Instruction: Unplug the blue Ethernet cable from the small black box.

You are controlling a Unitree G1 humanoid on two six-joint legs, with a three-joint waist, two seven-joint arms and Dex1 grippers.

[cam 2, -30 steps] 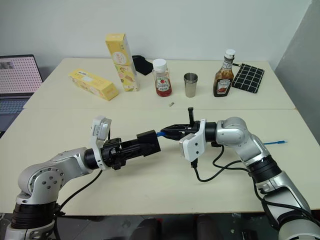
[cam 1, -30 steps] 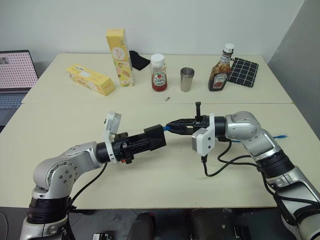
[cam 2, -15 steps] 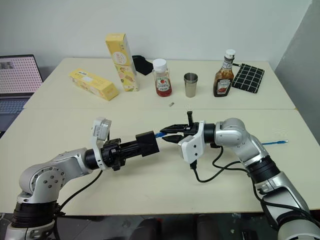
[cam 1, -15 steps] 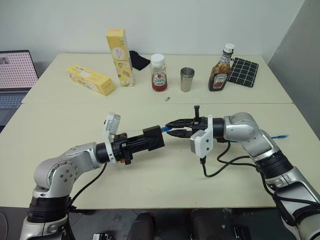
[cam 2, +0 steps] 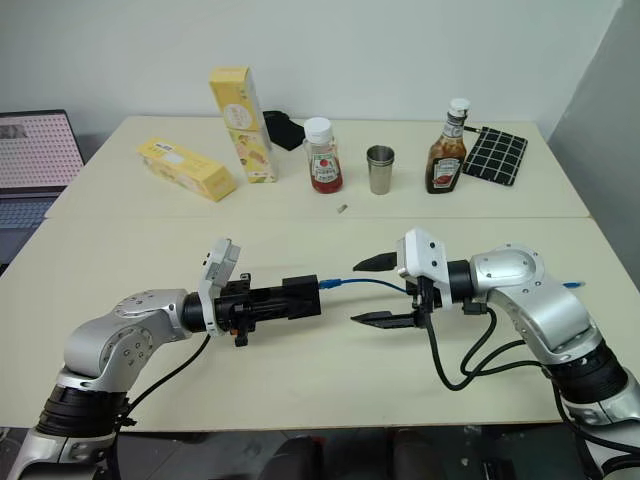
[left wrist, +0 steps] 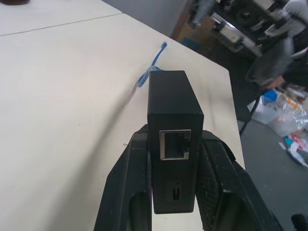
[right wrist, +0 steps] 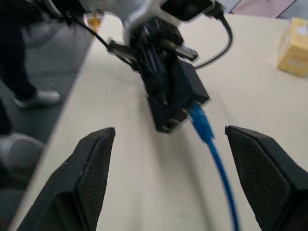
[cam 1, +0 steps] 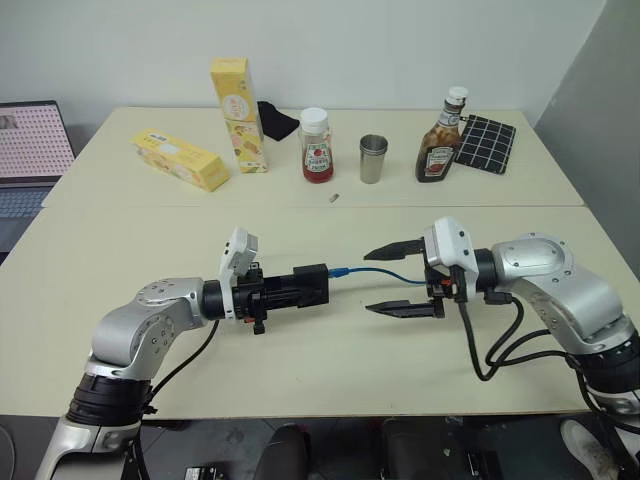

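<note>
I see the pale desk (cam 1: 120, 250) filling most of the head view. At lower left of the frame my left hand (cam 1: 292, 288) is pinching the small black box (cam 1: 311, 285), fingers pressed against its two sides; from the left wrist the box (left wrist: 172, 139) stands between the fingers (left wrist: 127, 192) with an empty port facing the camera. At right of centre my right hand (cam 1: 402, 279) is spread wide, one finger above and one below, gripping nothing. The blue Ethernet cable (cam 1: 385, 276) is plugged into the box's right end and runs right, between those spread fingers without touching them; from the right wrist its plug (right wrist: 199, 120) sits in the box. Along the top of the frame stand a yellow carton (cam 1: 238, 113), a ketchup bottle (cam 1: 317, 146), a sauce bottle (cam 1: 441, 143) and a metal cup (cam 1: 373, 158); I cannot tell what the cup holds.
</note>
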